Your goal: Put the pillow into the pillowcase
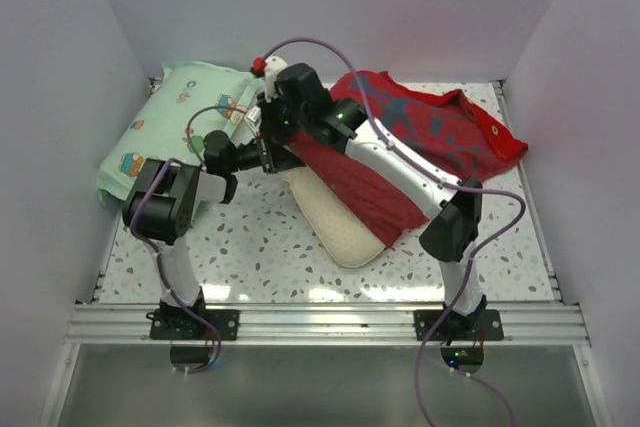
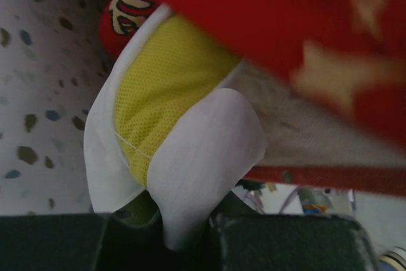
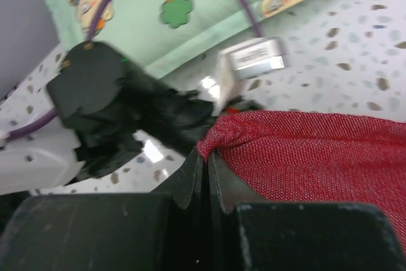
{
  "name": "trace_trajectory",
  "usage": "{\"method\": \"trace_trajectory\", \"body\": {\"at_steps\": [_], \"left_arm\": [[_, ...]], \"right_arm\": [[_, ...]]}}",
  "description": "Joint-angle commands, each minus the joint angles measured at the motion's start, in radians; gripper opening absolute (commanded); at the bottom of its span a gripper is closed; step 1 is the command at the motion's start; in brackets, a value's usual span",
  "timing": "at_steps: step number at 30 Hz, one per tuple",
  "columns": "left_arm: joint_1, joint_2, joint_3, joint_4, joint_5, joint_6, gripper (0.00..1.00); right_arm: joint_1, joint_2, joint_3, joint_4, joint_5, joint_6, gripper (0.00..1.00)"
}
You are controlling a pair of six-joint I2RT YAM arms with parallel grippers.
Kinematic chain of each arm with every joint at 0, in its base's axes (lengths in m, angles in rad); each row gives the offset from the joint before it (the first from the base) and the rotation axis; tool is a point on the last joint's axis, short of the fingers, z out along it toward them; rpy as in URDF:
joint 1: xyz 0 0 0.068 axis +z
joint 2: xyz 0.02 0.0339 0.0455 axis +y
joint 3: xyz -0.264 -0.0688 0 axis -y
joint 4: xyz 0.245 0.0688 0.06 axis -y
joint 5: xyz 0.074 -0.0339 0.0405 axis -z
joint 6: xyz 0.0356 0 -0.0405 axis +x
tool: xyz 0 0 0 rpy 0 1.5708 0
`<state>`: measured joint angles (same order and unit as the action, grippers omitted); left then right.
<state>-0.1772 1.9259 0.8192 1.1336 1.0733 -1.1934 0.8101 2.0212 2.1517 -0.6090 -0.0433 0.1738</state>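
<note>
While the right gripper (image 3: 206, 163) is pinching the pillowcase (image 3: 317, 157) edge shut, the left gripper (image 2: 158, 231) is clamping the pillow (image 1: 345, 237) narrowly by its white fabric (image 2: 203, 150).

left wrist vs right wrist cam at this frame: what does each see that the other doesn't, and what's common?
Left wrist only: the pillow's white fabric with its yellow mesh patch, pinched in the left gripper, and gold print on the pillowcase.
Right wrist only: the mint-green cartoon pillow, the left arm's black wrist, and the right gripper shut on a bunched pillowcase edge.
Both: red pillowcase fabric and the speckled table.
</note>
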Motion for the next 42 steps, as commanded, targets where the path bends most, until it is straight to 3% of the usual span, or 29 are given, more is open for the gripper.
{"method": "trace_trajectory", "body": {"at_steps": [1, 2, 3, 4, 7, 11, 12, 14, 15, 16, 17, 18, 20, 22, 23, 24, 25, 27, 28, 30, 31, 32, 35, 38, 39, 42], "left_arm": [[-0.019, -0.018, 0.005, 0.458, -0.001, -0.273, 0.0], [-0.013, -0.018, -0.006, 0.522, 0.037, -0.322, 0.0], [-0.004, -0.021, -0.044, 0.626, 0.045, -0.427, 0.0], [0.002, -0.028, -0.072, 0.632, 0.047, -0.446, 0.0], [0.005, -0.062, -0.132, 0.513, -0.027, -0.368, 0.0], [0.025, 0.068, -0.052, 0.562, -0.084, -0.399, 0.0], [0.041, 0.112, -0.045, 0.527, -0.091, -0.381, 0.0], [0.094, 0.14, -0.037, 0.47, -0.082, -0.339, 0.0], [0.11, 0.133, -0.04, 0.366, -0.078, -0.243, 0.04], [0.137, 0.113, -0.06, 0.282, -0.076, -0.176, 0.12], [0.143, 0.063, -0.067, 0.19, -0.078, -0.094, 0.26], [0.148, 0.035, -0.069, -0.021, -0.078, 0.089, 0.29], [0.145, -0.048, -0.072, -0.217, -0.11, 0.324, 0.36], [0.142, -0.111, -0.065, -0.487, -0.13, 0.459, 0.41], [0.142, -0.18, -0.045, -0.64, -0.207, 0.652, 0.47], [0.142, -0.214, -0.02, -0.924, -0.263, 0.737, 0.49], [0.146, -0.244, 0.004, -1.027, -0.353, 0.803, 0.5], [0.162, -0.327, 0.021, -1.276, -0.395, 0.954, 0.54], [0.168, -0.359, 0.029, -1.343, -0.42, 1.007, 0.67], [0.168, -0.465, 0.038, -1.463, -0.463, 1.17, 0.68], [0.159, -0.505, 0.049, -1.482, -0.464, 1.242, 1.0], [0.141, -0.581, 0.055, -1.509, -0.469, 1.375, 1.0], [-0.029, -0.691, 0.087, -1.552, -0.532, 1.576, 1.0], [-0.267, -0.716, 0.081, -1.517, -0.631, 1.632, 1.0], [-0.391, -0.703, 0.086, -1.509, -0.672, 1.635, 1.0], [-0.59, -0.631, 0.084, -1.45, -0.814, 1.632, 1.0]], "right_arm": [[0.147, 0.002, -0.004, 0.055, -0.127, 0.077, 0.0], [0.138, 0.011, 0.011, 0.049, -0.068, 0.066, 0.0], [0.094, 0.026, 0.011, 0.07, -0.087, 0.07, 0.0], [0.077, 0.03, 0.007, 0.084, -0.113, 0.078, 0.0], [0.092, 0.042, -0.038, 0.097, -0.179, 0.13, 0.0], [0.124, 0.037, -0.171, 0.227, -0.314, 0.248, 0.0], [0.117, 0.045, -0.164, 0.213, -0.322, 0.244, 0.04], [0.097, 0.051, -0.136, 0.149, -0.314, 0.169, 0.27], [0.054, 0.034, -0.165, 0.125, -0.317, 0.153, 0.54], [0.022, -0.011, -0.197, 0.127, -0.329, 0.142, 0.66], [-0.011, -0.039, -0.231, 0.13, -0.363, 0.144, 0.75], [-0.079, -0.062, -0.28, 0.114, -0.368, 0.144, 0.8], [-0.142, -0.131, -0.32, 0.047, -0.374, 0.115, 0.81], [-0.233, -0.197, -0.41, 0.017, -0.363, 0.087, 0.81], [-0.264, -0.276, -0.453, 0.008, -0.366, 0.084, 0.81], [-0.322, -0.326, -0.548, 0.008, -0.36, 0.081, 0.81], [-0.345, -0.372, -0.597, 0.002, -0.345, 0.078, 0.81], [-0.403, -0.505, -0.753, -0.031, -0.311, 0.072, 0.81], [-0.417, -0.547, -0.813, -0.04, -0.27, 0.067, 0.8], [-0.462, -0.671, -0.998, -0.034, -0.241, 0.053, 0.8], [-0.482, -0.706, -1.056, -0.028, -0.23, 0.043, 0.8], [-0.503, -0.737, -1.107, -0.008, -0.224, 0.041, 0.79], [-0.607, -0.8, -1.222, -0.015, -0.211, 0.044, 0.78], [-0.635, -0.799, -1.273, -0.011, -0.222, 0.076, 0.77], [-0.647, -0.79, -1.289, -0.009, -0.237, 0.096, 0.77], [-0.667, -0.739, -1.294, -0.012, -0.305, 0.14, 0.77]]}}
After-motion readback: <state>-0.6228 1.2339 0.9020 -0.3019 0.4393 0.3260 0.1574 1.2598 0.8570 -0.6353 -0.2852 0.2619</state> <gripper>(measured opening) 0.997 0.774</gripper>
